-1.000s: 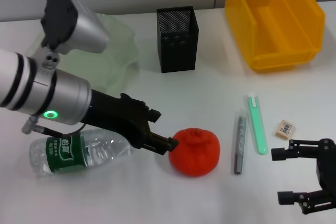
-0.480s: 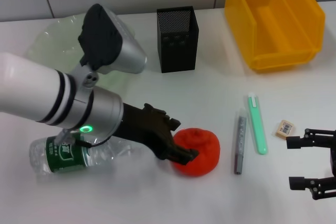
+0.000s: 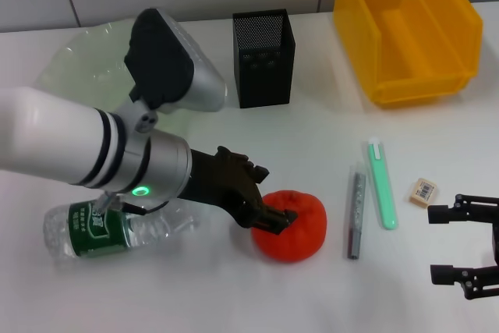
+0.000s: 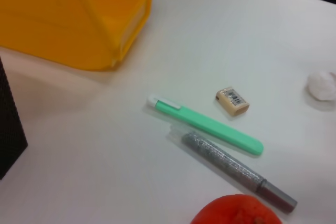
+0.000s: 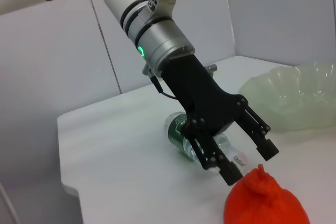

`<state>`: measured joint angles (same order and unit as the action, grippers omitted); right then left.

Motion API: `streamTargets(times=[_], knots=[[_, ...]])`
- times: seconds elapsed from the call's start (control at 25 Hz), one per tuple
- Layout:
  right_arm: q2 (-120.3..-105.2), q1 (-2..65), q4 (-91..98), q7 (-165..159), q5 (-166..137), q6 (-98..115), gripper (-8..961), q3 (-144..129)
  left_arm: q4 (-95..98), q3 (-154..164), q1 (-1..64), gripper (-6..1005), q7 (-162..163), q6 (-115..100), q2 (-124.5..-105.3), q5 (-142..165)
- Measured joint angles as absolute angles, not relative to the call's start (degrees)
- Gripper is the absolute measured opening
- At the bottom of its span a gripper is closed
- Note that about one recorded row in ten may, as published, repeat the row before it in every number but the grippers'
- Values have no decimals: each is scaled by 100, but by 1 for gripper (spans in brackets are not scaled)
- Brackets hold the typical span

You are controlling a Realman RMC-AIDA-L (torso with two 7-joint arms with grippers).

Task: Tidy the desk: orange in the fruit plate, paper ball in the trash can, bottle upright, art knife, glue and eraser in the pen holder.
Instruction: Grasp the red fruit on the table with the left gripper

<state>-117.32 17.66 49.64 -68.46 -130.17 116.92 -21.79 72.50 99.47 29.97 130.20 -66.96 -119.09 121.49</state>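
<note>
Red-orange and knobbly, the orange (image 3: 290,224) is sitting on the white desk (image 3: 312,146), and everything else is lying around it. The left gripper (image 5: 245,160) is hovering near its knobbly top with its jaws spread apart, both fingers still short of the stem on the bottle's side, not clamped on anything. Just beside the orange, on the arm's side, the bottle (image 3: 109,228) is lying flat. Beyond the orange, the black mesh pen holder (image 3: 263,58) is standing upright, with the green fruit plate (image 3: 86,68) to one side of it and the yellow trash can (image 3: 405,29) to the other. On the orange's far side from the bottle, a grey glue stick (image 3: 355,212), a green art knife (image 3: 381,185) and the eraser (image 3: 421,192) are lying. The paper ball (image 4: 322,85) is lying past the eraser. The right gripper (image 3: 466,245) is waiting near the eraser, jaws apart.
</note>
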Motion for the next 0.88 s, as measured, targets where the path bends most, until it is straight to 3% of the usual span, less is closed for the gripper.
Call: streamTargets(times=[0.88], knots=[[-11750,1770,4903,-6830,-13016,11584,840,-2179,7171,10875,2953,629,12975,-5854,-11909,12228]])
